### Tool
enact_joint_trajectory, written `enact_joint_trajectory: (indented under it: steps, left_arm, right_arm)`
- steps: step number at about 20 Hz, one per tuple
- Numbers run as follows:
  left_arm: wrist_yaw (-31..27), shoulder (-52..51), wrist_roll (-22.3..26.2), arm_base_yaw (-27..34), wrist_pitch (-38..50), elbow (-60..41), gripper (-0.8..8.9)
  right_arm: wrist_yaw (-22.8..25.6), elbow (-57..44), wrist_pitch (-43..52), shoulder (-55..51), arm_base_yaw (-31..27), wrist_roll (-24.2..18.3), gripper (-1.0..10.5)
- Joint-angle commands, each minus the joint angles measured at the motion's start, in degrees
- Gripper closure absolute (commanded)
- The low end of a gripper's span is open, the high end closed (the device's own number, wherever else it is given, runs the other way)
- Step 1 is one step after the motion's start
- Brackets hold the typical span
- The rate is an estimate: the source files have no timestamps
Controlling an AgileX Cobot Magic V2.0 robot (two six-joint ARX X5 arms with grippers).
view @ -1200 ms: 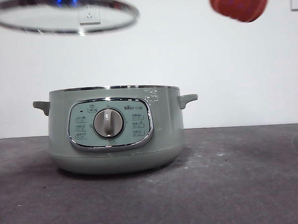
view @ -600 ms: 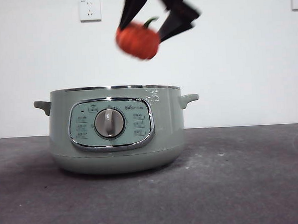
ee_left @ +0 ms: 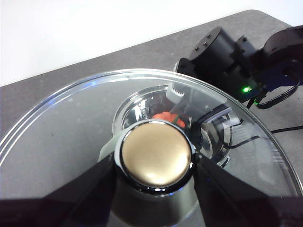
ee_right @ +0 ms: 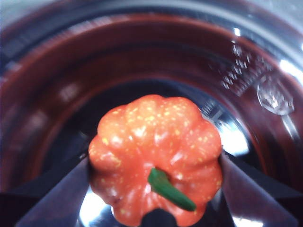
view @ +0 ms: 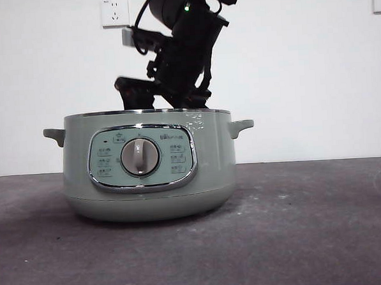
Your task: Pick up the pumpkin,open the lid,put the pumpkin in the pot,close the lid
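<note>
While clamped: pumpkin [ee_right: 156, 163], lid [ee_left: 71, 137].

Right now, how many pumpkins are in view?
1. The pumpkin sits between the right gripper jaws, inside the pot. The pot's wall hides it in the front view.

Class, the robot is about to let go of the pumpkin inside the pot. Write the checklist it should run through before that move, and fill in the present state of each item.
1. Pot open, no lid on it: ok.
2. Right gripper shut on the pumpkin: ok.
3. Pumpkin inside the pot's rim, over the shiny inner bowl: ok.
4. Pumpkin touching the pot's bottom: cannot tell.
5. Left gripper shut on the lid by its knob, held up to the side of the pot and clear of the right arm: ok.
6. Pot upright on the table: ok.
</note>
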Motion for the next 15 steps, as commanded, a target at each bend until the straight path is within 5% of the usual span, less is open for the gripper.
enact_joint_trajectory:
  steps: [1, 5, 8, 15]
  left_arm:
    - [0.0, -0.7, -0.2, 0.2, 2.9, 1.1, 8.22]
    - [0.2, -0.7, -0.1, 0.2, 2.9, 1.1, 8.22]
    - [0.2, -0.6, -0.1, 0.2, 2.9, 1.1, 8.22]
    - [0.2, -0.4, -0.1, 0.2, 4.2, 1.1, 8.22]
  right_arm:
    - [0.5, 0.1, -1.1, 1.5, 0.2, -0.7, 9.6]
    - [0.3, 0.1, -3.8, 1.8, 0.4, -1.1, 9.1]
    - [0.4, 0.1, -4.7, 1.8, 0.4, -0.5, 2.6]
    - [0.9, 0.1, -4.2, -4.7, 0.3, 0.2, 2.5]
